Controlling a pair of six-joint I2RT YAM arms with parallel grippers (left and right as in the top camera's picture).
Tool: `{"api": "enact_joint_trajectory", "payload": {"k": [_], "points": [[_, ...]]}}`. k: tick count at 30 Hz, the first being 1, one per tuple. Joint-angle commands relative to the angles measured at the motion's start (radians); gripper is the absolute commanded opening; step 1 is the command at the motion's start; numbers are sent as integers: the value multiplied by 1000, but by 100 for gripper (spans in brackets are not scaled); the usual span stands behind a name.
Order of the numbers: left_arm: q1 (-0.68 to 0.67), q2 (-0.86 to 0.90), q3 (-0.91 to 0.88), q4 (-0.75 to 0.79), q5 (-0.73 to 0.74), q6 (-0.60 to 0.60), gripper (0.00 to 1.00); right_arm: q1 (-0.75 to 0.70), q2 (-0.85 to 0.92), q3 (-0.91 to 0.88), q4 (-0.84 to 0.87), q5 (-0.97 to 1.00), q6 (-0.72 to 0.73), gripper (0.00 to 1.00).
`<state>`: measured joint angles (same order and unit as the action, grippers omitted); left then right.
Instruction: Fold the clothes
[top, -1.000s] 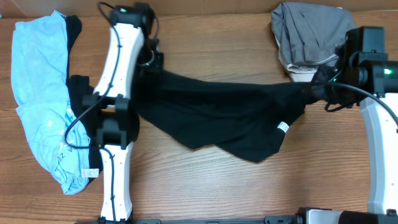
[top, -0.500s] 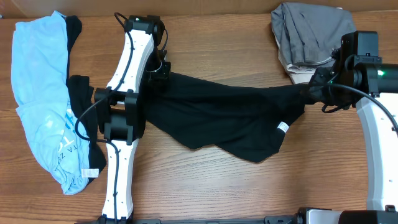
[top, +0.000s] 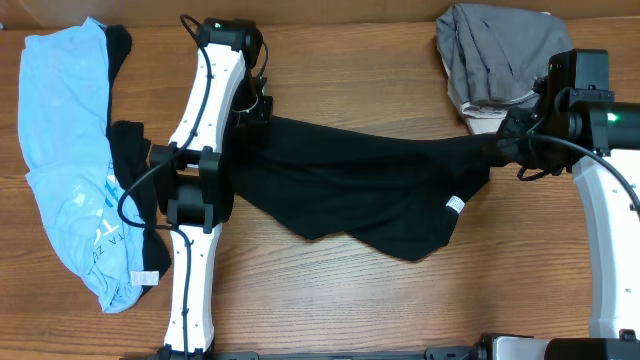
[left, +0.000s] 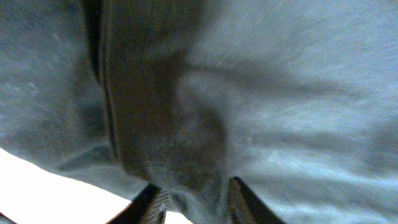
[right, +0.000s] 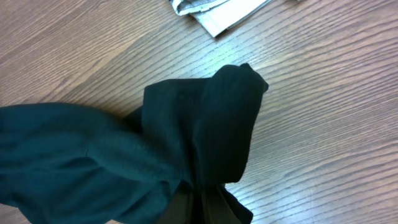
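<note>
You see a black garment (top: 370, 190) stretched across the middle of the wood-grain tabletop (top: 350, 310), held at one end. Your left pincer (top: 258, 108) is opening over its bunched end near the far edge; your right pincer (top: 500, 148) grips the other end near the right edge. A grey garment (top: 490, 50) lies crumpled in the far right corner, a light blue garment (top: 65, 150) along the left edge

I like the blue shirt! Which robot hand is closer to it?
Left. The left hand is over the black cloth near the blue shirt; the right hand is far across the table.
</note>
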<state>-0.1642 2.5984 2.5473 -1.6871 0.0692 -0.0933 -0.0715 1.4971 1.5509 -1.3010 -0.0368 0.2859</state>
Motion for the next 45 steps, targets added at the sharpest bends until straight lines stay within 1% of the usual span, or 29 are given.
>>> {"api": "enact_joint_trajectory", "payload": {"k": [1, 4, 7, 12, 16, 18, 22, 25, 29, 31, 35, 37, 38, 41, 45], "points": [[-1, -24, 40, -3, 70, 20, 43, -8, -15, 1, 9, 12, -6, 4], [-1, -47, 40, -3, 112, 19, 53, -8, -15, 1, 7, 12, -6, 4], [-6, -55, 40, -3, 115, 20, 58, -8, -15, 1, 7, 12, -6, 4], [-24, -55, 20, -3, 56, 12, 61, -8, -15, 1, 5, 12, -6, 4], [-26, -65, 13, -3, 50, -1, 65, -8, -15, 1, -2, 13, -7, 4], [-26, -91, 13, -3, 23, -20, 68, -8, -15, 1, -3, 13, -16, 4], [-25, -193, 13, -3, -41, -41, 73, -8, -15, 1, -3, 12, -24, 5], [-26, -288, 13, -3, -80, -62, 74, -8, -15, 1, -2, 12, -24, 5], [-26, -369, -7, -3, -85, -114, 75, -8, -15, 1, -4, 12, -24, 5], [-26, -394, -69, -3, -112, -170, 74, -8, -15, 1, -5, 12, -24, 5], [-26, -405, -253, 3, -246, -372, 72, -8, -15, 1, 0, 13, -25, 5], [-26, -405, -335, 51, -255, -426, 70, -8, -15, 1, 2, 13, -25, 5], [-27, -405, -392, 109, -232, -454, 69, -8, -15, 1, 6, 13, -25, 6], [-27, -405, -471, 207, -156, -454, 69, -8, -15, 1, 9, 13, -25, 6], [-27, -405, -546, 280, -116, -470, 68, -8, -15, 1, 7, 13, -25, 7]]}}
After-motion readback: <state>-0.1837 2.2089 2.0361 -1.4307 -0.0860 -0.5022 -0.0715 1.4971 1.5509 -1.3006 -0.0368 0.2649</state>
